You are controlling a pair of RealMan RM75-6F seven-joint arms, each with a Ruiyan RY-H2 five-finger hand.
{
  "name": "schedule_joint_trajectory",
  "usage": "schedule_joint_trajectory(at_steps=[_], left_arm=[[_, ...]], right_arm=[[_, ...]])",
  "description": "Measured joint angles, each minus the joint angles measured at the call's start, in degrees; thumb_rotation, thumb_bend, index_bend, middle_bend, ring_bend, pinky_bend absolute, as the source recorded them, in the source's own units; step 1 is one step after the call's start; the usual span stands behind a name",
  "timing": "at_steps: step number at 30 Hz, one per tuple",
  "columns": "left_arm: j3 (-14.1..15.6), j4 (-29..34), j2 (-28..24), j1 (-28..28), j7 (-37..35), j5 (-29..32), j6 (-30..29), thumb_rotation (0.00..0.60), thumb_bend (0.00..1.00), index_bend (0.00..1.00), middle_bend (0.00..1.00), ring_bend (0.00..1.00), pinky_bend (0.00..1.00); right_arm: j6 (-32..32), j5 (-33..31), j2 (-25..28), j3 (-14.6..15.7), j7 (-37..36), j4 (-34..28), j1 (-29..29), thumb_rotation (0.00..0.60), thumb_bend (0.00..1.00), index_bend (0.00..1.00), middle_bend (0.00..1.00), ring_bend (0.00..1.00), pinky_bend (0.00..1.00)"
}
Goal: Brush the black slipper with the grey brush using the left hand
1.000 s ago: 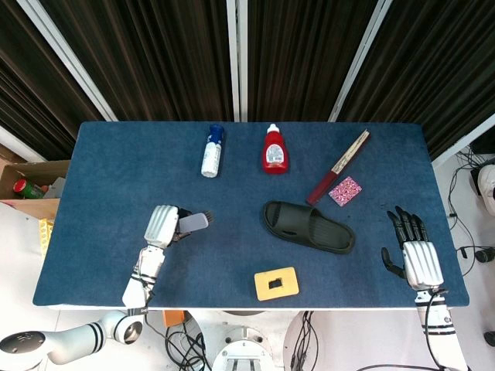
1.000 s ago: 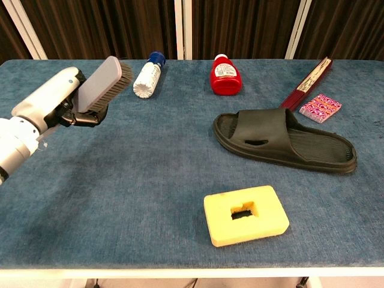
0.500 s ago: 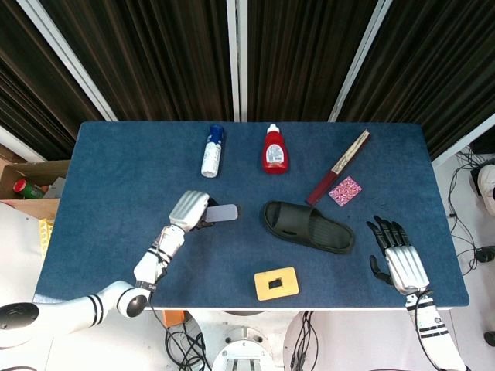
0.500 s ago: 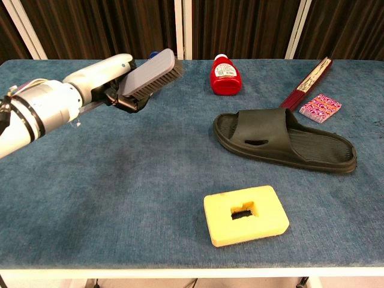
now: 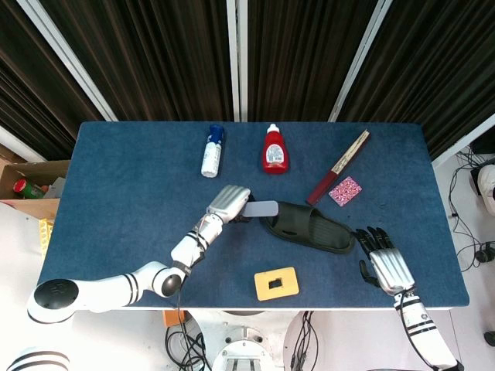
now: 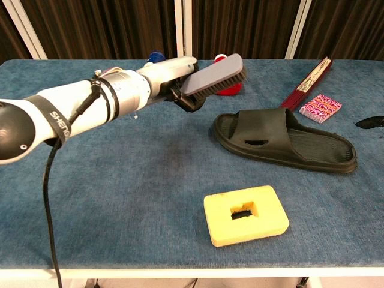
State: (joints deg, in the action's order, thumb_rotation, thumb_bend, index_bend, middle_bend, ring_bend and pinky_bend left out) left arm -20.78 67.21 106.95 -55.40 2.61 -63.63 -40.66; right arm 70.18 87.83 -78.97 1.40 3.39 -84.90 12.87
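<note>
The left hand (image 5: 228, 202) is holding the grey brush (image 6: 214, 75) up in the air, with its fingers wrapped around the back end of it. The bristles are pointing down. The front of the brush is hanging just beside the toe end of the black slipper (image 5: 308, 226), a bit above it, and I cannot tell from the head view whether they are touching. In the chest view the brush looks lifted clear of the slipper. The long white arm is reaching across the blue table (image 5: 116, 185) from the left.

The black slipper is lying flat on the table, near the middle, with its toe end pointing toward the brush.

The right hand (image 5: 380, 255) is sitting low at the right side of the table, near the heel of the slipper. Its dark fingers are spread out and it is holding nothing.

A yellow sponge (image 6: 246, 215) with a hole in it is lying near the front edge. A red bottle (image 5: 274, 149) and a white bottle with a blue cap (image 5: 212, 151) are lying at the back. A folded fan (image 5: 339, 166) and a small pink patterned packet (image 5: 345, 191) are lying at the back right.
</note>
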Motion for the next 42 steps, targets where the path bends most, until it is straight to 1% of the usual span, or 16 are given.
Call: schedule_joint_trajectory(at_steps=[4, 6, 10, 17, 26, 36, 42], left_arm=[[-0.16, -3.5, 2.2, -2.48, 2.76, 2.11, 0.8, 0.6, 0.69, 1.0, 1.0, 1.0, 1.0], [-0.13, -5.55, 3.16, -3.59, 4.66, 3.2, 1.03, 0.6, 0.69, 1.0, 1.0, 1.0, 1.0], [0.26, -9.03, 4.66, -5.53, 9.11, 5.59, 1.55, 0.6, 0.69, 1.0, 1.0, 1.0, 1.0], [1.52, -12.98, 7.36, -9.1, 17.14, 10.55, 2.97, 0.6, 0.69, 1.0, 1.0, 1.0, 1.0], [2.07, -15.54, 9.83, -11.92, 21.23, 13.87, 3.79, 0.6, 0.69, 1.0, 1.0, 1.0, 1.0], [3.65, -18.66, 11.97, -13.33, 26.56, 14.16, 1.42, 0.6, 0.69, 1.0, 1.0, 1.0, 1.0], [4.04, -19.8, 11.87, -13.4, 28.83, 14.2, 0.39, 0.6, 0.69, 1.0, 1.0, 1.0, 1.0]], right_arm=[[-0.82, 0.05, -0.27, 0.27, -0.04, 0.04, 0.54, 0.6, 0.63, 0.13, 0.26, 0.02, 0.0], [-1.09, 0.14, -0.37, 0.39, -0.14, 0.05, 0.76, 0.6, 0.63, 0.13, 0.29, 0.04, 0.0], [-1.4, 0.06, -0.58, 0.49, -0.41, 0.35, 0.98, 0.6, 0.63, 0.13, 0.31, 0.04, 0.0], [-1.96, -0.32, -0.79, 0.65, -0.57, 0.5, 1.25, 0.6, 0.63, 0.13, 0.31, 0.04, 0.0], [-1.73, -0.47, -0.71, 0.61, -0.71, 0.36, 1.37, 0.6, 0.63, 0.13, 0.31, 0.04, 0.0], [-1.28, -0.5, -0.61, 0.51, -1.91, 0.74, 1.42, 0.6, 0.63, 0.13, 0.29, 0.04, 0.0], [-0.83, -0.44, -0.55, 0.57, -2.1, 0.83, 1.26, 0.6, 0.63, 0.13, 0.29, 0.04, 0.0]])
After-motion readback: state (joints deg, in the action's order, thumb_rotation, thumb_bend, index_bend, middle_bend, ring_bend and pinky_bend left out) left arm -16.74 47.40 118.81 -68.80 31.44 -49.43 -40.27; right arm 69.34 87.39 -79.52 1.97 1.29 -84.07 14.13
